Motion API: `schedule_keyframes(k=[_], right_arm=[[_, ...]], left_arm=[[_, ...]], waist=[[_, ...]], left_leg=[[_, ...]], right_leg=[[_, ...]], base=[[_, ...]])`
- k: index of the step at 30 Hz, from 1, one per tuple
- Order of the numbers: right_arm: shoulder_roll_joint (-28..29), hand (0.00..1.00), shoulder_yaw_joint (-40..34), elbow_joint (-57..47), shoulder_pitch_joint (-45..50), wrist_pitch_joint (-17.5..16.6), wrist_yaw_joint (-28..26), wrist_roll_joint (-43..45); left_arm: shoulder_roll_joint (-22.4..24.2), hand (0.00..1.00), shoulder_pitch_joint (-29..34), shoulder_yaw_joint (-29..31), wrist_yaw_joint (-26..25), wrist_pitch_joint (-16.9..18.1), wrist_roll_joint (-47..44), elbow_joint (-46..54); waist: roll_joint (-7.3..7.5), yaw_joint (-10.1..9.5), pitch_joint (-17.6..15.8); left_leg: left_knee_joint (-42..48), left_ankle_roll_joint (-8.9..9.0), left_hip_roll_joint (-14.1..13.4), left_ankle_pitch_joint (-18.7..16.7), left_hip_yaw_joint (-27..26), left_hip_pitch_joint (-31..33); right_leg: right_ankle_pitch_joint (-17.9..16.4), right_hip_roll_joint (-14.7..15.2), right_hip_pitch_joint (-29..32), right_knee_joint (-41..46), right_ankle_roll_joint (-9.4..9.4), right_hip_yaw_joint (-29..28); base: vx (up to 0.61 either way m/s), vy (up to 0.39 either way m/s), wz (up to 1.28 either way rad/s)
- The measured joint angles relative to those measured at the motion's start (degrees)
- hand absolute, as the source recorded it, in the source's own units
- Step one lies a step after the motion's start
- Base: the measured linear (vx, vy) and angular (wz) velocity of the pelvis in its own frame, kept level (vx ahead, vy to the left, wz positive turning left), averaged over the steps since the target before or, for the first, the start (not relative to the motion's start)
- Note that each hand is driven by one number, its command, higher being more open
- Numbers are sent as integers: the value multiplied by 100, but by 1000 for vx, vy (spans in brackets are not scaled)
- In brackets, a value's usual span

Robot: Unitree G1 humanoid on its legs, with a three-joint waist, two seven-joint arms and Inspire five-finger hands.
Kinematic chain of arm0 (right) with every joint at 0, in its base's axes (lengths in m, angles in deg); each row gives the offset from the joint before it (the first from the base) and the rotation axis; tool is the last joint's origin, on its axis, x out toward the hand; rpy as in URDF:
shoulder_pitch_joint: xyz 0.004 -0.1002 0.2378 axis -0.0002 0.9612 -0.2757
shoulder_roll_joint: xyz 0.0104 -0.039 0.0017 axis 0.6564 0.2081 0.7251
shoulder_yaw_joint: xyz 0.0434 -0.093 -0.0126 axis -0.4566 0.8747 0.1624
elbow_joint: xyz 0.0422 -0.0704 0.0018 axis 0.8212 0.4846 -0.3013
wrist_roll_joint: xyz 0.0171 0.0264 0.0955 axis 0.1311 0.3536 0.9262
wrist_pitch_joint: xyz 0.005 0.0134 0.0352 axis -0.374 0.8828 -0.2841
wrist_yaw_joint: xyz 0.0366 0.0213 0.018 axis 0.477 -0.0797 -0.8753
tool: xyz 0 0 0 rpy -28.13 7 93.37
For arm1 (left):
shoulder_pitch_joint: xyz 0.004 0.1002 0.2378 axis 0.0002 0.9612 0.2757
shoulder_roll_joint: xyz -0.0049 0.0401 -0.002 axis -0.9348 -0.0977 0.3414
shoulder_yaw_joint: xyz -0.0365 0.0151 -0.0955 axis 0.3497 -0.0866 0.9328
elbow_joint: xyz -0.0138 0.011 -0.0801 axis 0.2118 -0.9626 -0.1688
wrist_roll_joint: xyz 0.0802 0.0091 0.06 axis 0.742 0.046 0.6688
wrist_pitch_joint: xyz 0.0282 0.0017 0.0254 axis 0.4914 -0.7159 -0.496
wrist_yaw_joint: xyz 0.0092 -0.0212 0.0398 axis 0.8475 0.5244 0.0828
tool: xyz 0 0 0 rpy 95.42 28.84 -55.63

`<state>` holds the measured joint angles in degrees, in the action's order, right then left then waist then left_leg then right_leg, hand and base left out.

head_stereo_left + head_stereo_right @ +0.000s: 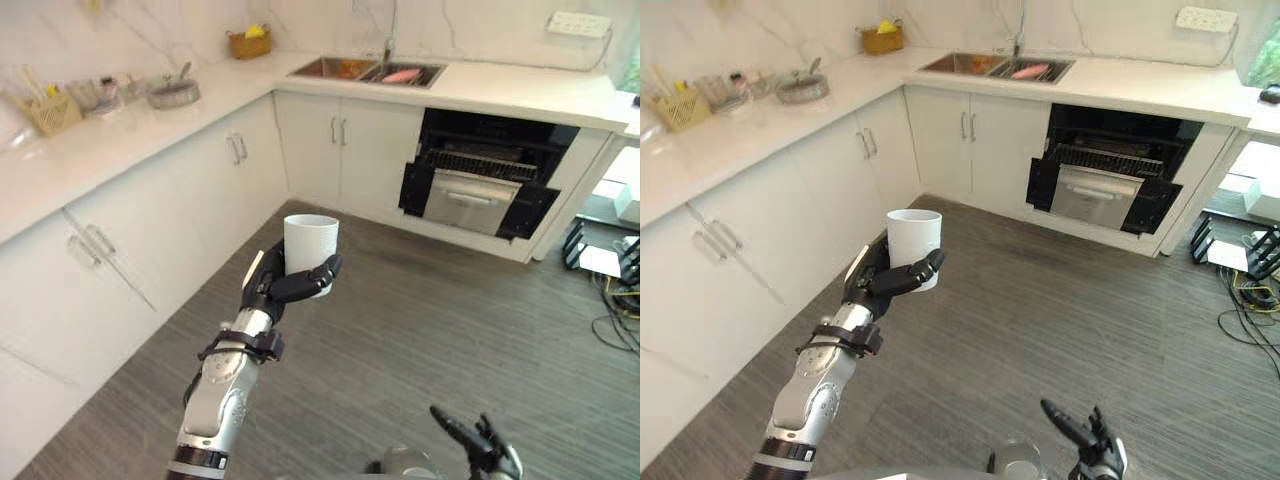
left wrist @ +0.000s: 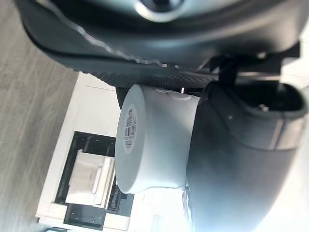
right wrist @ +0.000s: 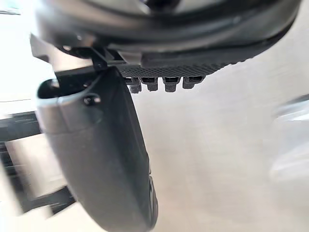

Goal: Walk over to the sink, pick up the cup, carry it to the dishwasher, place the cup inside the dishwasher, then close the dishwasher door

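White cup (image 1: 311, 240): one, at the centre of the head view.
Hands: two, the left hand (image 1: 285, 285) just below centre, the right hand (image 1: 482, 442) at 5 o'clock.
Dishwasher (image 1: 485, 178): one, at 2 o'clock.
Sink (image 1: 365, 70): one, with two basins, at 12 o'clock.
Faucet (image 1: 387, 52): one, at the sink.
Baskets: two, the yellow basket (image 1: 47, 112) at 10 o'clock, the wicker basket (image 1: 249, 44) at 11 o'clock.
Metal bowl (image 1: 174, 95): one, between the baskets.
Socket strip (image 1: 578, 24): one, at 1 o'clock.

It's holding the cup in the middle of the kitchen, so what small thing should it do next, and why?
Probably step forward toward the open dishwasher, keeping the cup upright. The left hand grips the cup over the floor, the dishwasher stands across the room under the counter, and the right hand hangs open, low.
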<state>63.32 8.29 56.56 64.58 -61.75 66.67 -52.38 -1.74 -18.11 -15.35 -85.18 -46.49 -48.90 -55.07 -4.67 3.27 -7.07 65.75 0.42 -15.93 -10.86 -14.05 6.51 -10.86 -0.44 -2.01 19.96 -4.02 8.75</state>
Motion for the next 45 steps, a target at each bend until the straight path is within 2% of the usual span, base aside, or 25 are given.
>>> schedule_keyframes(k=[3,6,7,9,10,13,15,16,18,19,20,23,25,27,28,29,30,32,34,35,36,38,40,42,45], right_arm=[[-37,100,215,-1026,-441,-218,-37,10],[-141,100,404,-1657,-672,-363,-64,11],[-182,100,472,-1948,-716,-460,-117,11],[-145,100,579,-2015,-654,-469,-188,13],[-133,100,624,-2107,-598,-450,-252,22],[-67,100,626,-2292,-620,-310,-339,145],[-16,100,634,-2382,-590,-52,-376,166],[12,100,647,-2380,-589,18,-369,165],[160,100,782,-2257,-512,137,-337,158],[193,100,851,-2231,-476,145,-339,156],[273,100,982,-2233,-408,149,-412,158],[424,100,1069,-2461,-310,153,-566,160],[435,100,1067,-2903,-315,155,-577,162],[425,100,1077,-3128,-331,142,-593,165],[378,100,1092,-3148,-335,114,-609,162],[273,100,1089,-3109,-354,115,-615,154],[205,100,1088,-3056,-373,118,-613,129],[170,100,1089,-2979,-380,120,-547,42],[94,100,1070,-2982,-375,116,-580,48],[68,100,1049,-2986,-372,104,-597,48],[52,100,988,-2993,-375,23,-618,46],[35,100,867,-3047,-386,-125,-640,111],[-20,100,846,-3074,-497,-187,-640,177],[-52,100,961,-3078,-734,-187,-628,176],[-177,100,1327,-3070,-933,-186,-585,165]], left_arm=[[131,0,298,235,-72,352,229,131],[271,0,577,239,-138,366,345,560],[246,0,655,253,-129,425,346,867],[200,0,663,357,-108,513,348,891],[222,0,675,447,-112,551,351,894],[279,0,786,626,-148,592,472,966],[355,0,754,602,-158,589,603,967],[371,0,748,572,-153,588,644,968],[391,0,753,445,-209,445,860,968],[419,0,749,403,-258,447,886,976],[414,0,709,367,-357,472,912,977],[366,0,551,377,-439,478,963,962],[251,0,472,421,-479,478,1032,958],[187,0,482,459,-518,476,1033,954],[176,0,488,469,-539,477,1039,936],[255,0,502,459,-556,481,1073,889],[328,0,550,447,-572,479,1076,871],[428,0,568,342,-650,480,1074,780],[422,0,573,241,-694,500,1077,621],[424,0,572,210,-715,500,1077,549],[422,0,565,150,-720,499,1078,418],[429,0,567,93,-680,497,1076,308],[420,0,580,118,-632,495,1073,225],[426,0,587,123,-644,497,1074,232],[429,0,597,119,-600,498,1071,434]], waist=[[107,-117,-73],[90,-119,-96],[-22,-146,-165],[233,-162,-270],[431,-147,-246],[556,-177,-131],[592,-183,-133],[620,-188,-148],[590,-144,-152],[531,-128,-129],[508,-88,-141],[469,-71,-152],[478,-61,-147],[533,-65,-114],[547,-24,-73],[428,18,-32],[321,0,23],[166,0,51],[-25,-20,48],[-67,-46,58],[-104,-42,81],[-67,-42,64],[-50,-103,57],[2,-160,36],[-43,-168,72]], left_leg=[[-2367,175,418,-336,87,530],[-5119,585,814,307,623,478],[-5556,815,750,673,770,448],[-4686,743,965,959,702,425],[-4229,539,1226,837,682,451],[-3822,-24,1664,467,458,524],[-3441,-259,1989,-11,263,459],[-3401,-322,2076,-128,232,355],[-3717,-631,2292,-420,275,-381],[-3839,-685,2276,-455,311,-556],[-4113,-718,2193,-474,360,-898],[-4849,-622,1953,-413,407,-1662],[-5195,-599,1916,-424,365,-2031],[-5402,-401,1982,-595,396,-2405],[-5403,-353,2011,-839,516,-2606],[-5337,-321,1944,-1014,584,-2721],[-5196,-352,1877,-1069,571,-2701],[-2961,-326,1419,-983,182,-1833],[-892,-107,547,273,-252,-1080],[-426,-89,317,529,-327,-948],[254,-134,-79,442,-441,-655],[337,-101,-138,91,-481,-248],[-436,14,59,-280,-498,41],[-2650,216,583,-393,-41,120],[-5396,379,799,446,1187,-28]], right_leg=[[-94,221,-362,-96,192,-856],[-246,410,-600,-104,294,-1298],[-658,381,-863,-78,532,-1481],[-1085,731,-1292,-54,674,-1629],[-1302,1031,-1479,-88,676,-1687],[-1403,1547,-1261,561,547,-1819],[-857,1948,-487,2282,1261,-1755],[-605,2054,-348,2694,1313,-1739],[998,2311,137,3887,1064,-1501],[851,2253,302,4135,1001,-1414],[179,1995,716,4485,712,-1208],[-478,1292,1531,3303,694,-273],[-184,972,1822,1524,797,256],[648,812,1822,286,651,720],[1225,758,1801,281,176,654],[1233,712,1832,604,-174,642],[970,693,1876,780,-150,689],[397,667,1751,1072,-127,770],[22,337,1302,1040,-185,822],[-76,244,1141,983,-208,808],[-200,105,824,875,-288,755],[-321,87,405,626,-254,578],[-230,139,42,285,-92,196],[-168,335,-351,-18,11,-394],[-210,502,-488,-8,148,-1091]], base=[[470,193,-151],[390,336,-104],[499,508,-107],[421,472,-71],[362,415,-39],[384,337,-42],[384,304,-8],[365,270,-4],[406,243,-3],[442,214,1],[380,160,6],[438,106,-2],[446,51,-3],[552,17,11],[542,-15,31],[439,-25,27],[493,-51,21],[506,-64,17],[483,-54,-7],[521,-31,-28],[421,7,-26],[518,40,-45],[475,99,-92],[478,221,-125],[400,328,-138]])
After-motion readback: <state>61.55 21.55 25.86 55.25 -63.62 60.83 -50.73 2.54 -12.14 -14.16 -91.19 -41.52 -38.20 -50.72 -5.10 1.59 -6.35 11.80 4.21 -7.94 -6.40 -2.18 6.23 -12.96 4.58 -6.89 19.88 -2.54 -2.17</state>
